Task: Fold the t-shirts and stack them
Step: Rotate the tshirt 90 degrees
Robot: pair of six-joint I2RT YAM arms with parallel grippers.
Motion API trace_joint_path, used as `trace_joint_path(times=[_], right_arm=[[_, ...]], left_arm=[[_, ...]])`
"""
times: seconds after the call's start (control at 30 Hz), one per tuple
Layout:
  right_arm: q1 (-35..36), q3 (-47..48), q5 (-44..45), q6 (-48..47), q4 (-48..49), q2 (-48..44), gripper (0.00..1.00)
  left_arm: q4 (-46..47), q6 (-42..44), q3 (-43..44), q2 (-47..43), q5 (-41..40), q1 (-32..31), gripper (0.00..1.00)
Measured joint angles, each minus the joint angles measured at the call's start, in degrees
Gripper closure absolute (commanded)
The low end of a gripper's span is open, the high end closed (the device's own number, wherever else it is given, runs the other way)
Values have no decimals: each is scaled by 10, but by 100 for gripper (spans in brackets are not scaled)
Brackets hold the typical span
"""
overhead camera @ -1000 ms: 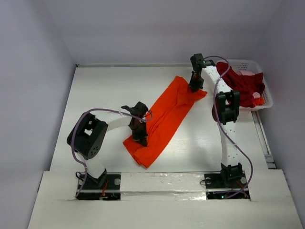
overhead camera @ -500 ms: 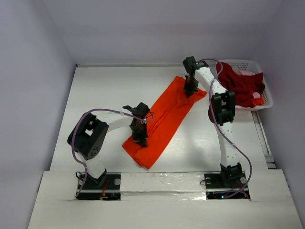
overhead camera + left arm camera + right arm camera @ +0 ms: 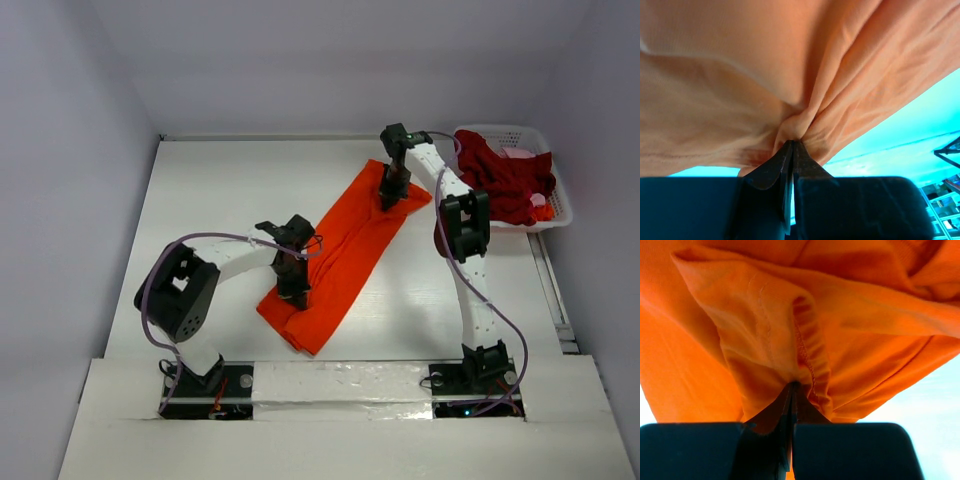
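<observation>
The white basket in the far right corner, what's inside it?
A crumpled dark red t-shirt fills the basket, with a bit of pink cloth behind it. Anything underneath the shirt is covered.

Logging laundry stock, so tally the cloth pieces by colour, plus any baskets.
Orange-red t-shirt: 1
Dark crimson t-shirt: 1
Pink cloth: 1, mostly hidden
White basket: 1
Total: 4

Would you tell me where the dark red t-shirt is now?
In the top view, the dark red t-shirt lies in the white basket at the far right corner of the table.
</observation>
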Motion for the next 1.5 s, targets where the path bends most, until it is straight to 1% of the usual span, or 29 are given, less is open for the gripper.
trace_joint_path(times=[0.27,0.53,0.83,1.03,1.3,1.5], right_arm=[[8,11,-30,0,-11,12,100],[8,64,-37,0,-36,36,100],[8,65,-41,0,-39,37,100],[8,65,-42,0,-41,37,100],[9,65,-41,0,-43,37,100],[12,61,-37,0,-43,37,100]], left_arm=[[-9,-3,-6,-21,6,-3,100],[-9,-7,-35,-26,10,-15,100],[-12,-7,-29,-25,-26,-18,100],[-13,-8,-29,-23,-66,-18,100],[-15,-5,-20,-7,-90,-18,100],[-21,-5,11,-7,-119,-18,100]])
